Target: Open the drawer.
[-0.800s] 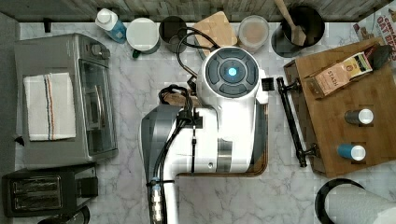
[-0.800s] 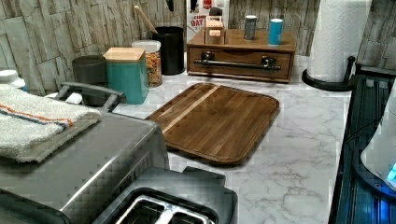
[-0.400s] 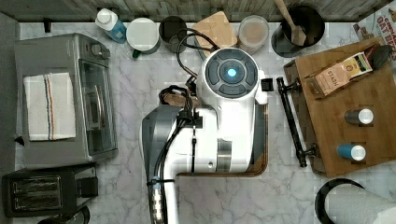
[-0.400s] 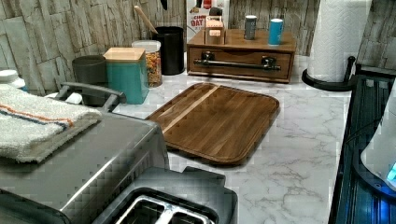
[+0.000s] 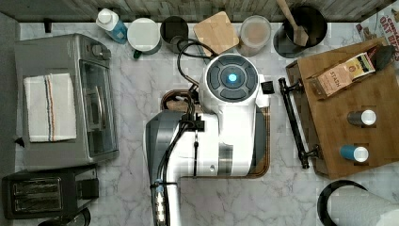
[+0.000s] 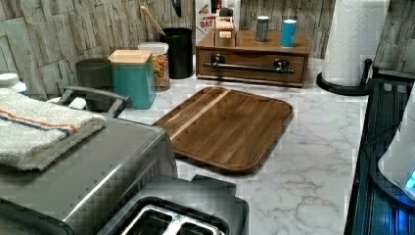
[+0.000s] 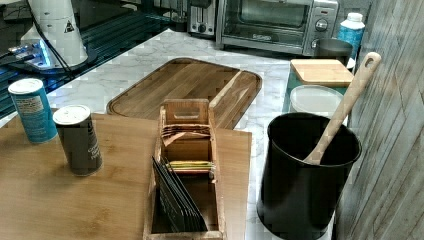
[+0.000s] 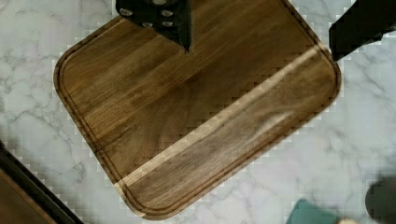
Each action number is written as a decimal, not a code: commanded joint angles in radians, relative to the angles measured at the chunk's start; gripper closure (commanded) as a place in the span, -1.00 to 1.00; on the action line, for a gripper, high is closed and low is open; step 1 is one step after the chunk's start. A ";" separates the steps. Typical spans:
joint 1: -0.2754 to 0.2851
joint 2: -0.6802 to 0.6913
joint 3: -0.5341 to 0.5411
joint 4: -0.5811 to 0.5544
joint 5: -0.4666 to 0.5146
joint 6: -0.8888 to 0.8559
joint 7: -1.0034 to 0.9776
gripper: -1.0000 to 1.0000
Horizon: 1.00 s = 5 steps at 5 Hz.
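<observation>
The drawer (image 6: 252, 66) sits shut in a low bamboo box against the back wall in the left view, its black bar handle (image 6: 248, 68) running across the front on two brackets. In the top view the drawer (image 5: 306, 123) lies at the top view's right, handle (image 5: 293, 123) facing the arm (image 5: 221, 127). On the box top stand a blue can (image 6: 288, 33), a grey can (image 6: 262, 28) and a tea-bag holder (image 7: 186, 165). The arm hangs above the cutting board (image 6: 226, 126), which lies flat on the marble counter (image 6: 313, 161), well apart from the handle. In the wrist view the gripper (image 8: 261, 32) has its two black fingers (image 8: 161, 16) spread wide over the board (image 8: 196, 107), holding nothing. A black utensil pot (image 7: 305, 175) with a wooden spoon (image 7: 345, 107) stands just beside the box. A toaster oven (image 5: 66, 101) carries a folded towel (image 5: 49, 107).
</observation>
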 commanded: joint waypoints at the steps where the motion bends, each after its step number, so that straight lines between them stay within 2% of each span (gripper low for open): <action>1: -0.041 -0.146 -0.058 -0.229 -0.027 0.192 -0.462 -1.00; 2: -0.057 -0.145 -0.090 -0.258 -0.039 0.224 -0.604 -1.00; 3: -0.094 -0.166 -0.104 -0.326 -0.084 0.340 -0.746 -1.00; 5: -0.133 -0.107 -0.166 -0.319 -0.117 0.429 -0.959 -1.00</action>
